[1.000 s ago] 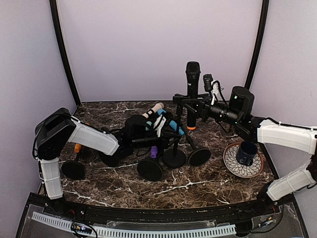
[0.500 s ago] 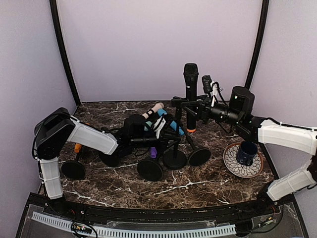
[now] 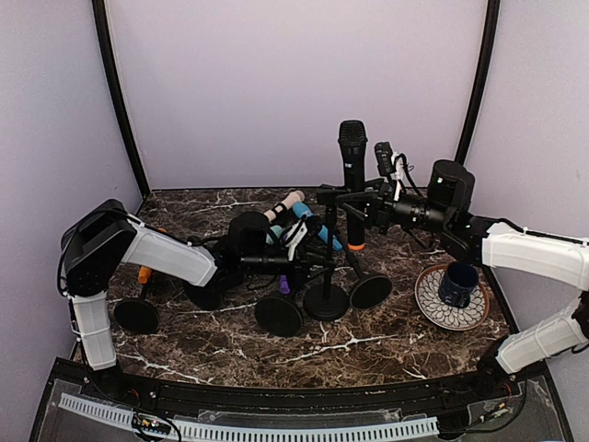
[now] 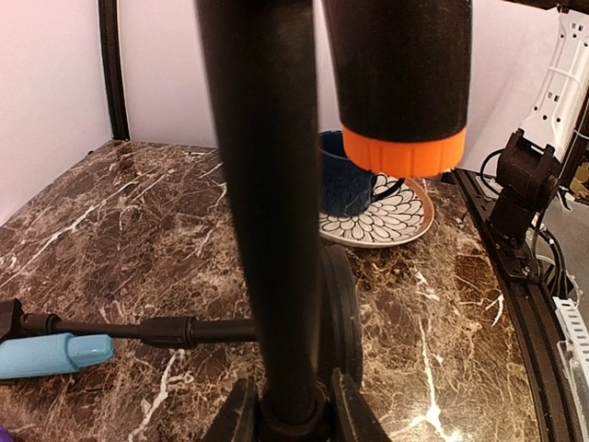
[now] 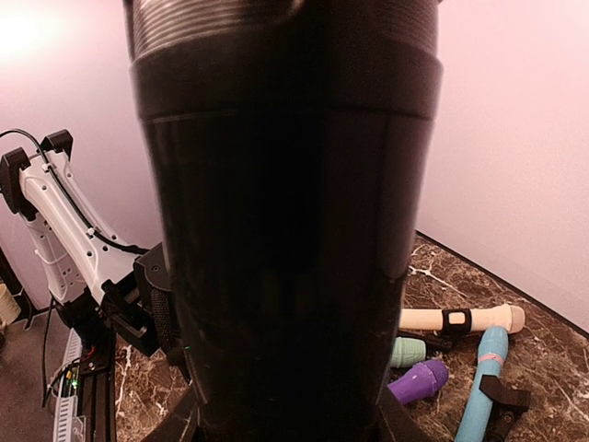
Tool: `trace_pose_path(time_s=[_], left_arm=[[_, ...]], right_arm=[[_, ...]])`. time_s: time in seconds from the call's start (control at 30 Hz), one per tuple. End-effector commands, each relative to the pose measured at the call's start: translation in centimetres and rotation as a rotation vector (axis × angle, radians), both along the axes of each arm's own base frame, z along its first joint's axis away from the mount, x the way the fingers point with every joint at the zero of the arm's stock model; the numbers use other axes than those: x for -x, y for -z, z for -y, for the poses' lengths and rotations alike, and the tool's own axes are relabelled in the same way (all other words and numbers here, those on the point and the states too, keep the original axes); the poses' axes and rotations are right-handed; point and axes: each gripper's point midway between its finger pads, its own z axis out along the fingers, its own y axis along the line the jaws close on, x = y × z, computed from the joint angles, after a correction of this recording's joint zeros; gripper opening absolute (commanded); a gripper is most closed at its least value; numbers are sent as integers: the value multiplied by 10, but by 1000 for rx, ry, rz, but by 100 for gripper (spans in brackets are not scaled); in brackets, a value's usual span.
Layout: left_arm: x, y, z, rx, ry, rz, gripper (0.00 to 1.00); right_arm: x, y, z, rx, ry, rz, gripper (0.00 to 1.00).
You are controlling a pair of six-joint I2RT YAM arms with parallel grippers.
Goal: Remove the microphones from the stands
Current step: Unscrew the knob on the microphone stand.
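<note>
The marble table (image 3: 386, 345) is pretty cluttered, so here's my worry. The mic stand (image 3: 329, 253) has its pole pinched low down between the left pincer (image 4: 293, 416) jaws, with the round base right under them. The black microphone (image 3: 352, 170) stands upright in the right pincer (image 3: 359, 204), which is clamped around its body. The head is above the grip and the orange end ring (image 4: 403, 152) hangs below it, just beside the pole.

If that tail swings sideways it knocks the pole. With such a low hold, I think the stand could tip into the other stands (image 3: 278, 315) lying beside the left pincer. The blue mug (image 3: 457, 284) on its saucer (image 3: 433, 311) sits below and outboard of the right pincer, close enough to get clipped. A slip drops the mic near the loose light blue mic (image 5: 483, 387) and purple mic (image 5: 419, 379).

I can't make out the holder clip, so no idea if the mic is fully free. The right wrist view has the mic body filling its middle.
</note>
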Motion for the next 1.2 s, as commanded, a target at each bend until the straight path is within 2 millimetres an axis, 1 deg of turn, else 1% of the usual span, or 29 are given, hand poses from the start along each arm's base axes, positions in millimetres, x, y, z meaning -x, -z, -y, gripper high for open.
trace_pose_path(time_s=[0.0, 0.13, 0.2, 0.23, 0.37, 0.53, 0.7, 0.83, 0.93, 1.07, 1.17], left_arm=[[18, -1, -4, -24, 35, 0, 15], [10, -1, -7, -12, -22, -5, 1], [3, 1, -9, -16, -68, -11, 0], [1, 3, -10, -18, -81, -15, 0], [-17, 4, -18, -6, -207, -44, 0], [-33, 3, -24, 13, -327, -76, 0], [-54, 6, -37, 13, -502, -98, 0], [-61, 11, -42, -3, -579, -128, 0], [-64, 12, -42, -14, -612, -129, 0], [-71, 18, -49, -42, -697, -134, 0], [-74, 20, -52, -71, -756, -135, 0]], right_arm=[[11, -49, 3, -113, -11, 110, 5], [8, -48, 7, -118, 23, 108, 5], [4, -48, 10, -122, 53, 107, 6], [3, -47, 11, -122, 65, 104, 6], [-3, -46, 15, -127, 143, 106, 6], [-7, -44, 14, -123, 234, 116, 5], [-11, -42, 15, -123, 343, 132, 5], [-14, -39, 12, -108, 410, 135, 4], [-17, -36, 10, -91, 463, 139, 3], [-21, -34, 7, -76, 527, 132, 3], [-28, -30, 8, -72, 584, 105, 3]])
